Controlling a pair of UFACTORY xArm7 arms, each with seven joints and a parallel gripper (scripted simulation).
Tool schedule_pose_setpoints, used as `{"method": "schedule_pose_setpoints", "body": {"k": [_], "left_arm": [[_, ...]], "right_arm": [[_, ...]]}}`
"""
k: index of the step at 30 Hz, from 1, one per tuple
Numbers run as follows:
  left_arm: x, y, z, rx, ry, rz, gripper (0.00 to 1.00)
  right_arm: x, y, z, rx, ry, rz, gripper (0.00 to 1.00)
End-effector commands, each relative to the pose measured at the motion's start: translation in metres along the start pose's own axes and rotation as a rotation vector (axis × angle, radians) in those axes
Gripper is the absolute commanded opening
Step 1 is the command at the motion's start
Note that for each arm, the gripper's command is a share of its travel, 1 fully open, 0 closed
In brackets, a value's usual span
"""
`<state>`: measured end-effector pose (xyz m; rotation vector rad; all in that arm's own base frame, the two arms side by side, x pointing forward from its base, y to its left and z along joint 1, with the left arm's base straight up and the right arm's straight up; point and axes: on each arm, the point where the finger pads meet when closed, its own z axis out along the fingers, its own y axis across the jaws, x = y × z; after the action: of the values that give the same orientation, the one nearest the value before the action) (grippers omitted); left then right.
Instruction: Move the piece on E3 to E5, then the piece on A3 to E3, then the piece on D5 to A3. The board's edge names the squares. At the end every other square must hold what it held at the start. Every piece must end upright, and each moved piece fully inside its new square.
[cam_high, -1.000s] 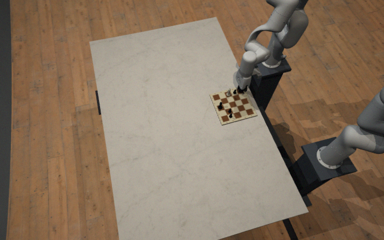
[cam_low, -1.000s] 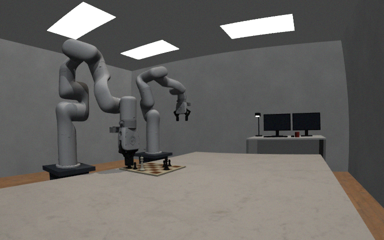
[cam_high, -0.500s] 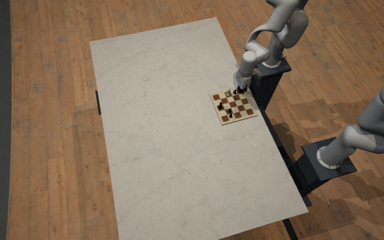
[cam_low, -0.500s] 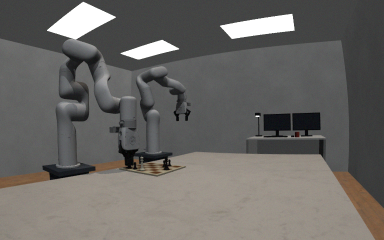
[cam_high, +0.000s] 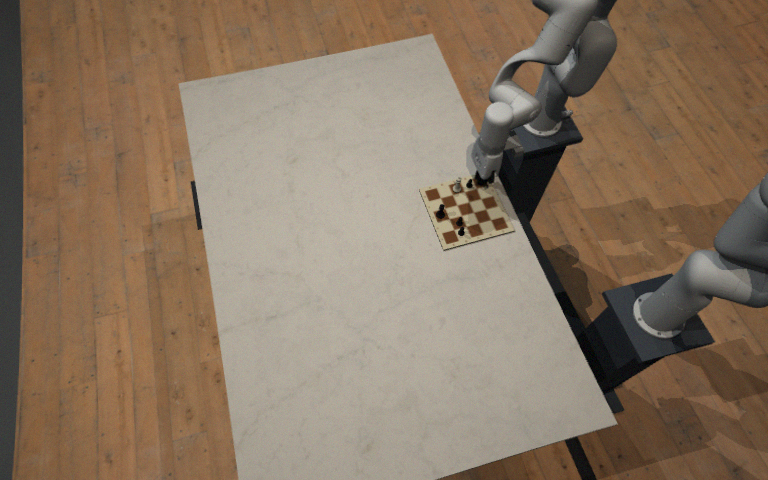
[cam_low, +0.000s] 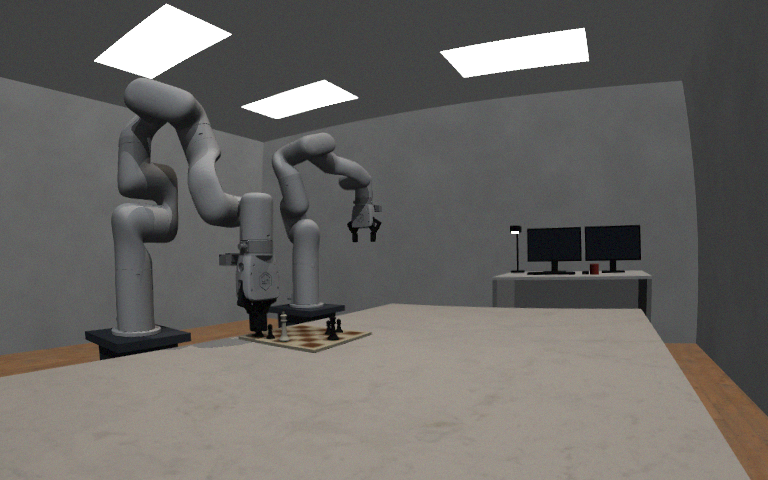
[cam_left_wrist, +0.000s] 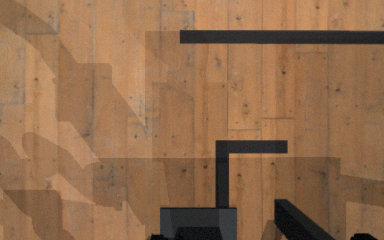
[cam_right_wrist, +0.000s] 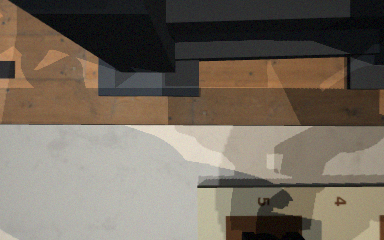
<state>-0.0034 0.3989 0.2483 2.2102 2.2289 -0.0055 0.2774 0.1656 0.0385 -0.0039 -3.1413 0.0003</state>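
Black chess piece (cam_low: 258, 333) gripped by nearly closed right gripper (cam_high: 484, 181) (cam_low: 258, 329) (cam_right_wrist: 273, 236), small black pawn (cam_high: 469, 183) (cam_low: 270, 332) just beside it, left gripper (cam_low: 364, 238) (cam_left_wrist: 261, 237) opened wide, nothing held.

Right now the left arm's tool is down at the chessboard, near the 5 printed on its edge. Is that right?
Not quite: it's the right arm's tool. The right wrist view shows the chessboard and the 5. The rest holds.
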Motion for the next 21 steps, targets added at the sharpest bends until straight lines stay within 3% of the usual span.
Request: {"method": "schedule_pose_setpoints", "body": {"k": [1, 2, 4, 5, 7, 8, 10, 11, 15, 16, 21], "left_arm": [[0.0011, 0.0001, -0.0016, -0.001, 0.004, 0.0, 1.0], [0.0011, 0.0001, -0.0016, -0.001, 0.004, 0.0, 1.0], [0.0011, 0.0001, -0.0016, -0.001, 0.004, 0.0, 1.0], [0.0011, 0.0001, -0.0016, -0.001, 0.004, 0.0, 1.0], [0.0011, 0.0001, -0.0016, -0.001, 0.004, 0.0, 1.0], [0.0011, 0.0001, -0.0016, -0.001, 0.004, 0.0, 1.0], [0.0011, 0.0001, -0.0016, -0.001, 0.004, 0.0, 1.0], [0.0011, 0.0001, -0.0016, -0.001, 0.004, 0.0, 1.0], [0.0011, 0.0001, -0.0016, -0.001, 0.004, 0.0, 1.0], [0.0011, 0.0001, -0.0016, -0.001, 0.004, 0.0, 1.0], [0.0011, 0.0001, -0.0016, -0.001, 0.004, 0.0, 1.0]], "right_arm": [[-0.0011, 0.0006, -0.0008, -0.001, -0.003, 0.0, 0.0], [-0.0011, 0.0006, -0.0008, -0.001, -0.003, 0.0, 0.08], [-0.0011, 0.0006, -0.0008, -0.001, -0.003, 0.0, 0.08], [-0.0011, 0.0006, -0.0008, -0.001, -0.003, 0.0, 0.15], [-0.0011, 0.0006, -0.0008, -0.001, -0.003, 0.0, 0.15], [-0.0011, 0.0006, -0.0008, -0.001, -0.003, 0.0, 0.23], [-0.0011, 0.0006, -0.0008, -0.001, -0.003, 0.0, 0.23], [-0.0011, 0.0006, -0.0008, -0.001, -0.003, 0.0, 0.31], [-0.0011, 0.0006, -0.0008, -0.001, -0.003, 0.0, 0.31], [-0.0011, 0.0006, -0.0008, -0.001, -0.003, 0.0, 0.39], [-0.0011, 0.0006, -0.0008, -0.001, -0.003, 0.0, 0.39]]}}
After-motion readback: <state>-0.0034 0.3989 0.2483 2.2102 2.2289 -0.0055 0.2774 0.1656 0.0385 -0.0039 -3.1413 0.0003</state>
